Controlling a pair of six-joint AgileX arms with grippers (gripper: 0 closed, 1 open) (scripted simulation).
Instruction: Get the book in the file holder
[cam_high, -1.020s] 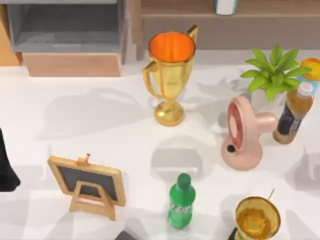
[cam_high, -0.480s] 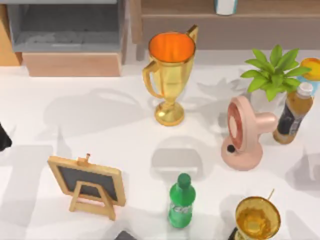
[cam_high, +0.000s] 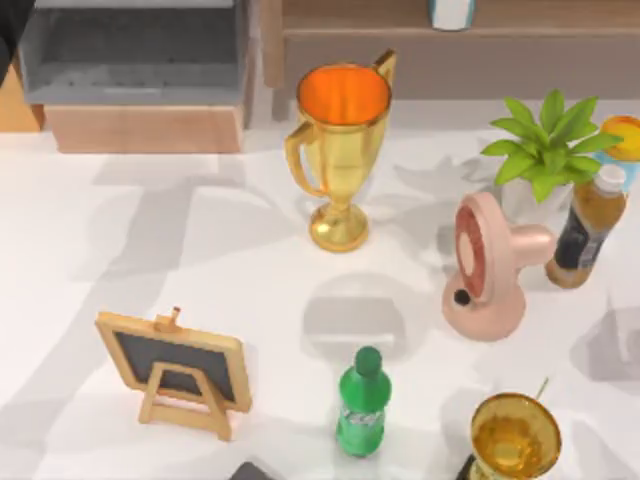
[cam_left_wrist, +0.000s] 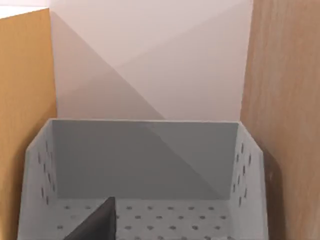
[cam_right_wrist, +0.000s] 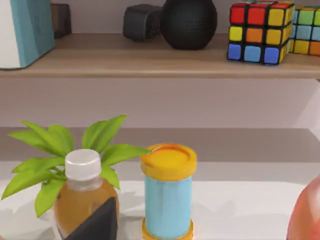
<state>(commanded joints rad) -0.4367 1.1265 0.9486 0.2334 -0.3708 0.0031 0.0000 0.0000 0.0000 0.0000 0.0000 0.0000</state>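
The file holder (cam_high: 140, 125) stands at the table's back left, a grey compartment with tan wooden panels. My left arm (cam_high: 12, 28) shows as a dark tip at its left corner. The left wrist view looks straight into the file holder (cam_left_wrist: 145, 165): grey perforated walls between tan side panels, with one dark finger (cam_left_wrist: 95, 226) at the picture's edge. The book is out of view. In the right wrist view, one dark finger (cam_right_wrist: 95, 222) of my right gripper sits in front of a juice bottle (cam_right_wrist: 82, 195) at the right side of the table.
A gold trophy (cam_high: 340, 150) stands mid-table. A framed chalkboard easel (cam_high: 175, 365) and a green bottle (cam_high: 362, 405) stand in front. A pink fan (cam_high: 490, 265), plant (cam_high: 545, 145), juice bottle (cam_high: 585, 225) and second gold cup (cam_high: 515, 435) crowd the right. Behind runs a brown shelf (cam_high: 400, 45).
My left arm has moved from the table's left edge up to the back-left corner at the file holder. Its shadows on the table shifted with it. Nothing else moved.
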